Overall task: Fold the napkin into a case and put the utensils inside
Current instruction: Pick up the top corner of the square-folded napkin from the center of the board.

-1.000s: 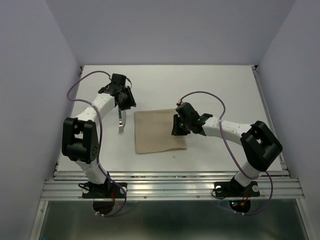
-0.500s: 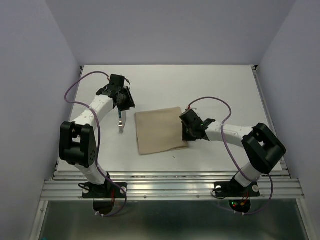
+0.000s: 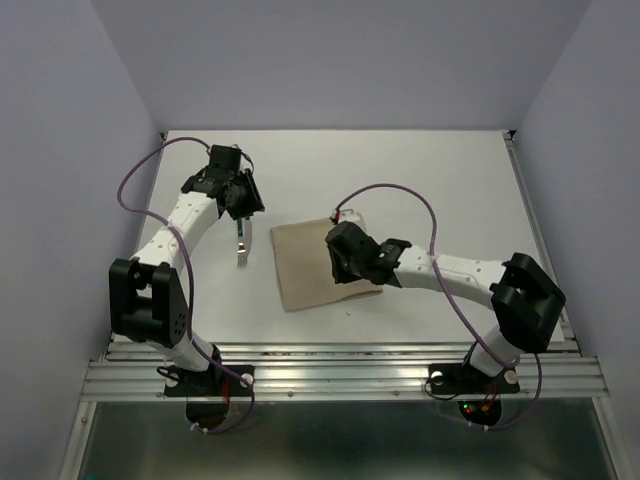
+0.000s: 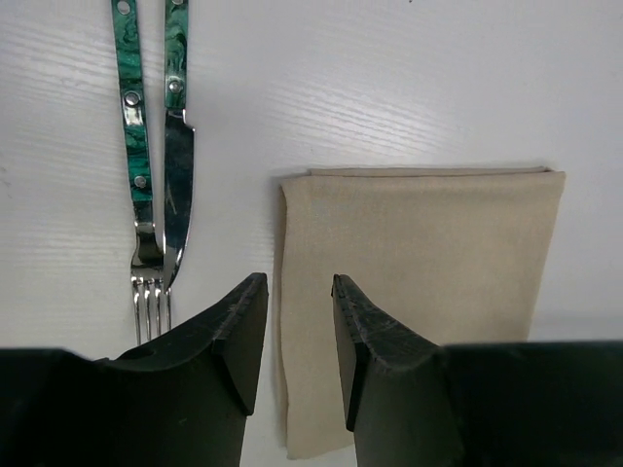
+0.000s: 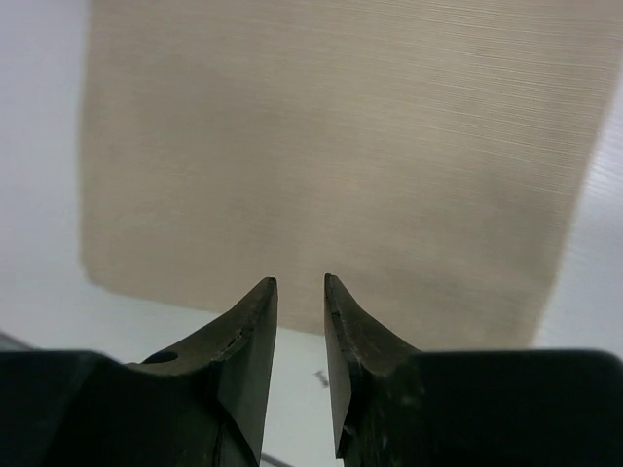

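Right arm has swung inward since a second ago: the right gripper point(image 5: 300, 284), then at the napkin's point(image 3: 303, 262) right edge, now hangs over its right half. The left arm's elbow has drawn back and the left gripper point(image 4: 297, 284) has moved slightly farther from the napkin's far left corner. Utensils have not shifted.

Bench point(image 3: 450, 180): white, carries everything.

Napkin: lies flat near the bench's middle, a broad oblong turned slightly askew. One edge looks doubled in the left wrist view, so I judge it already folded at least once. It is still wider than a case should be, so more folding is likely to come.

Right gripper: low over the napkin, tips pointing at the cloth's edge. The jaws stand narrowly apart with nothing between them. This reads as lining up for a pinch on the cloth, or having just let it go; I cannot say which.

Left gripper: off the napkin's left side, roughly over the cutlery. The jaws are partly open and empty. It seems parked clear of the folding yet close to its next pick.

Utensils: fork point(image 4: 140, 190) and knife point(image 4: 178, 165) lie side by side just left of the napkin and roughly parallel to its left edge. Their green handles point away from the arm bases. They are not yet inside anything.
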`<state>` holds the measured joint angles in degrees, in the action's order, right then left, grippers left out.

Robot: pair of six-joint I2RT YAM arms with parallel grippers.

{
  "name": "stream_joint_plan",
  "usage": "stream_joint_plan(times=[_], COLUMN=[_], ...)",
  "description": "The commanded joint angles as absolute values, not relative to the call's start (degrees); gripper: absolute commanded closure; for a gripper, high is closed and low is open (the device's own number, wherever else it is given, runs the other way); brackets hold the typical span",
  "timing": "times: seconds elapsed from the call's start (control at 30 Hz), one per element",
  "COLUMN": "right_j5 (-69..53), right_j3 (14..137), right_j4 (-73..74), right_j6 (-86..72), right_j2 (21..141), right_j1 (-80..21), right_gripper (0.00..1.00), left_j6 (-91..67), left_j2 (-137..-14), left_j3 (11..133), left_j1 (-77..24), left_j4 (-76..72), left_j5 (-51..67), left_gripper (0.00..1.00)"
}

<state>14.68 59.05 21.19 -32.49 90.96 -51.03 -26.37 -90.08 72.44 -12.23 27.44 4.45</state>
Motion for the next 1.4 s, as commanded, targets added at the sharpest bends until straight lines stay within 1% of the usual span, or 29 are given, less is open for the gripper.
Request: stream_joint_plan(times=[0.0,0.13,0.23,0.3,0.53,0.7,0.87,1.07,1.33,1.37], right_j5=[17.22,18.98,19.34,19.60,20.56,22.32,22.94,23.55,24.43,24.69], right_j3=[65.38,72.50,78.99,81.03,84.20,84.90,84.55,84.55,84.29,84.20], right_j4=[21.71,22.24,22.41,22.67,23.29,24.70,24.70,25.22,25.31,25.31], right_j6=[-30.76,-29.62,-28.48,-27.86,-28.04,-27.95,-28.39,-28.65,-29.35,-29.36], right_j2=[95.00,102.28,107.64,109.76,114.26,115.93,116.19,116.72,116.37,116.28], right_j1=[-59.66,-66.25,-69.94,-71.36,-72.42,-72.42,-72.42,-72.42,-72.42,-72.42], right_gripper=[0.68,0.65,0.64,0.63,0.61,0.62,0.67,0.67,0.82,0.87], left_j6=[-24.52,-23.82,-23.73,-23.64,-23.64,-23.64,-23.82,-23.99,-24.17,-24.17], left_j2=[-84.99,-84.20,-83.94,-83.76,-83.50,-83.50,-83.85,-84.02,-84.55,-84.55], left_j3=[75.06,74.62,73.83,73.39,72.69,72.33,71.89,71.89,71.98,71.90], left_j1=[-9.94,-8.62,-8.44,-8.35,-8.00,-8.00,-8.00,-8.09,-8.00,-8.00], left_j4=[29.09,29.44,29.27,29.27,29.09,28.65,28.30,28.04,28.04,27.95], left_j5=[5.18,6.85,7.56,7.73,7.91,8.17,8.61,9.14,9.40,9.58], left_gripper=[0.55,0.52,0.49,0.47,0.47,0.47,0.47,0.47,0.47,0.47])
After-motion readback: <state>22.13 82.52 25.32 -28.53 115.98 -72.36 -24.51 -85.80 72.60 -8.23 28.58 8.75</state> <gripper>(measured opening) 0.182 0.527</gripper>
